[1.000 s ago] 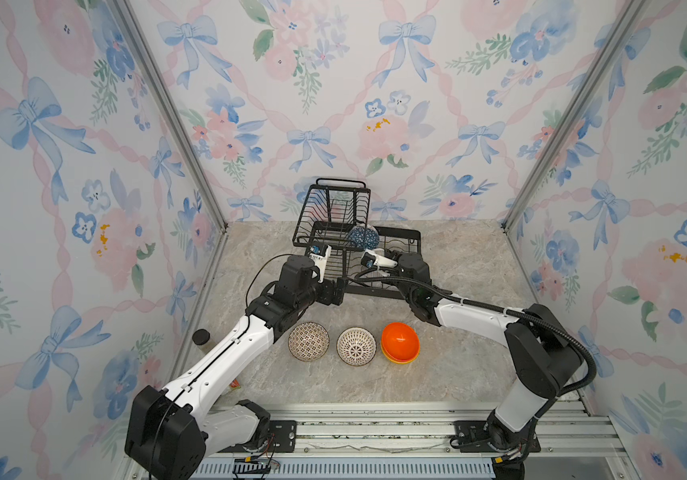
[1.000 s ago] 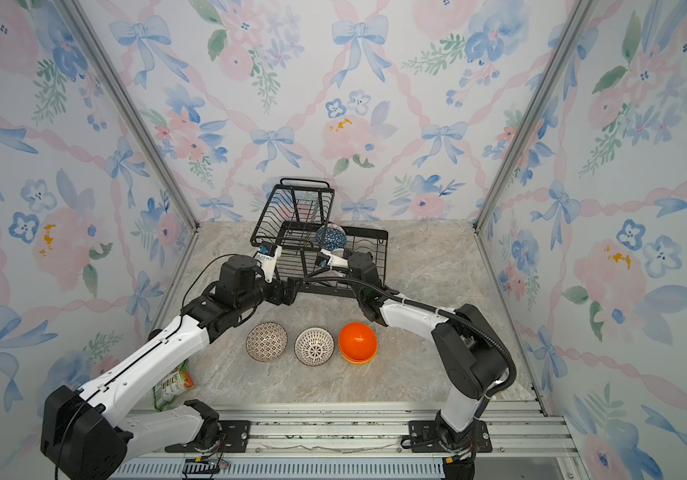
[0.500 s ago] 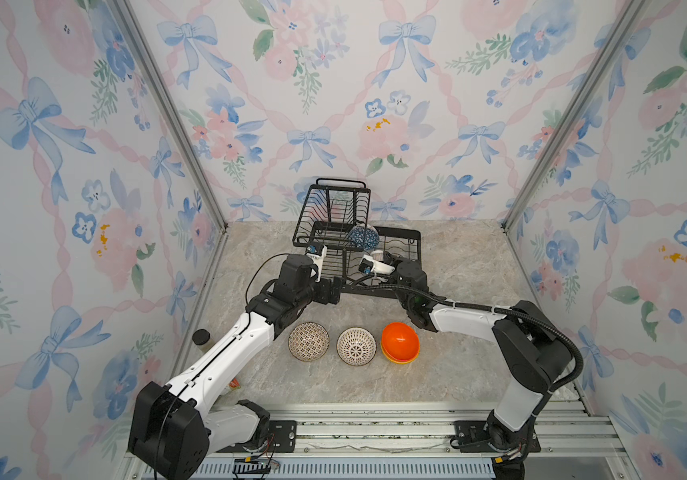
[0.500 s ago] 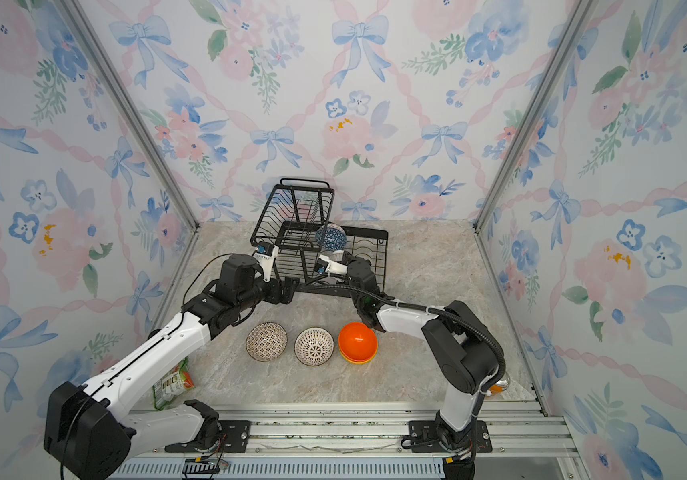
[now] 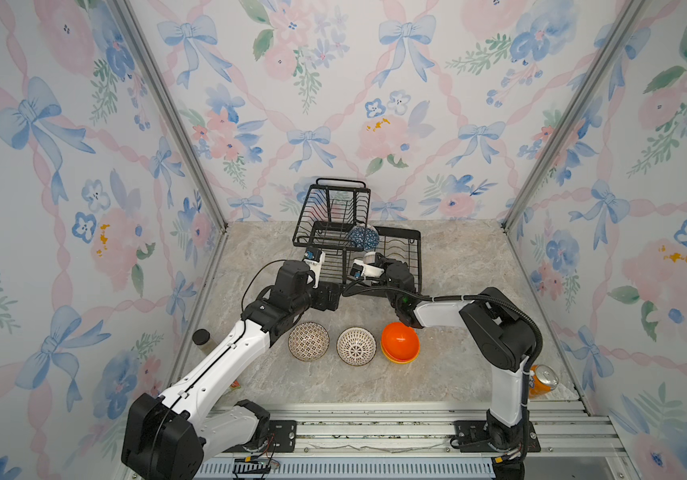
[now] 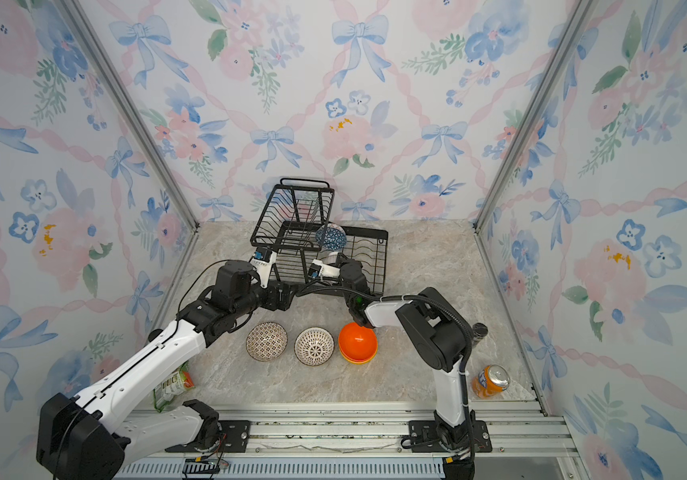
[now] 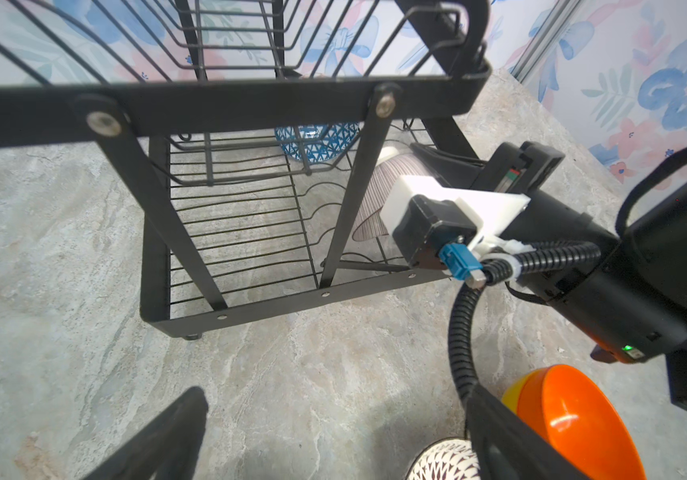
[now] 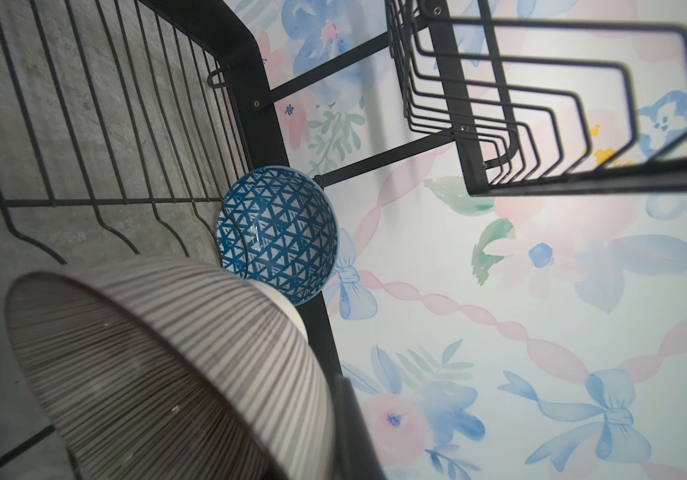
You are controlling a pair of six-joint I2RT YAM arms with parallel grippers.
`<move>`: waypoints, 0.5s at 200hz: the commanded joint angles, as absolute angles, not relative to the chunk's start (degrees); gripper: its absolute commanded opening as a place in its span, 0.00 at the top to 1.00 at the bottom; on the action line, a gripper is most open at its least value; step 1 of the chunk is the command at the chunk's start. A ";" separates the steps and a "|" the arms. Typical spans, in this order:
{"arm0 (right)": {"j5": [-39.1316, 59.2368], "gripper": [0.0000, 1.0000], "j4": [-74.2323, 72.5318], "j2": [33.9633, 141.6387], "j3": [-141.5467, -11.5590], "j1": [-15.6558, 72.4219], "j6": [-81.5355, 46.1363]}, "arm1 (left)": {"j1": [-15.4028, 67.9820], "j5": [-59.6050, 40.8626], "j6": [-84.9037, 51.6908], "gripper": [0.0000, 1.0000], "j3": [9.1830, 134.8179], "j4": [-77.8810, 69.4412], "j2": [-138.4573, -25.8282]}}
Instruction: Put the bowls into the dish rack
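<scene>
The raised basket [image 5: 333,214] covers the left half of the dish rack [image 5: 419,253]; its right half stands open from above.

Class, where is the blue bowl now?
In a top view the blue bowl stands on edge at the back of the dish rack, lower tier, beside the raised basket, behind the striped bowl.

Robot lab booth: floral-print panels [image 5: 333,83], aluminium mounting rails [image 5: 375,434], marble-look tabletop [image 5: 466,257].
</scene>
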State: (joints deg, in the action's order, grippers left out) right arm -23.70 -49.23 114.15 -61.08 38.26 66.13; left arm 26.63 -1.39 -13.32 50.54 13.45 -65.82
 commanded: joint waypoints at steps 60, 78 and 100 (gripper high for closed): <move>-24.17 1.00 -54.83 119.26 -72.74 36.57 68.89 | 26.45 -3.15 -15.31 0.02 50.12 15.28 -62.35; -23.79 1.00 -55.32 121.23 -74.92 36.14 69.42 | 26.50 -2.75 -15.47 0.02 50.01 16.06 -61.34; -23.14 1.00 -56.50 123.93 -77.38 35.70 70.46 | 26.50 -2.40 -15.38 0.02 49.15 16.21 -59.54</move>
